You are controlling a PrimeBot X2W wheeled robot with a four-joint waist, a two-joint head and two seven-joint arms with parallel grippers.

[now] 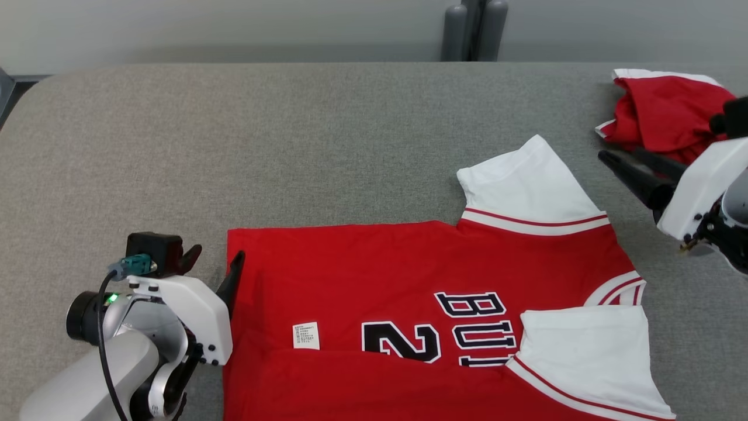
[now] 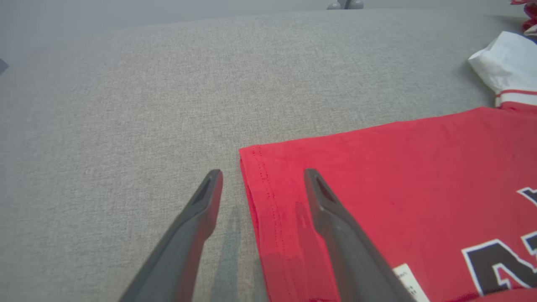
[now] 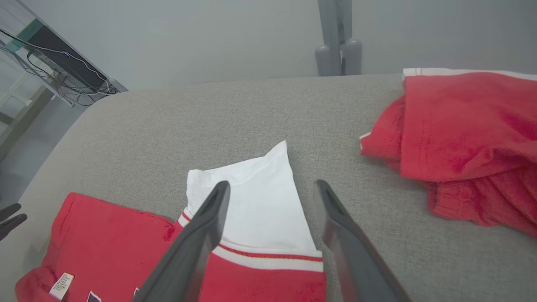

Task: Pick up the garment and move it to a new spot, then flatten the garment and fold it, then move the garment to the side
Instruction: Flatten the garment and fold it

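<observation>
Left claw (image 1: pixel 216 257) is wide open and empty, at the red shirt's (image 1: pixel 409 263) hem corner. Right claw (image 1: pixel 619 155), open and empty too, hangs by the shirt's far white sleeve (image 1: pixel 526 181). The shirt lies on the tabletop (image 1: pixel 292 146), half folded, I think. Next, both claws must pinch cloth.

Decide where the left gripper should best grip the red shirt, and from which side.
Grip the shirt at its hem corner, coming in from the bare table side. The hem lies flat there with a free stitched edge, and the open left gripper straddles that edge, one finger over cloth, one over table.
</observation>
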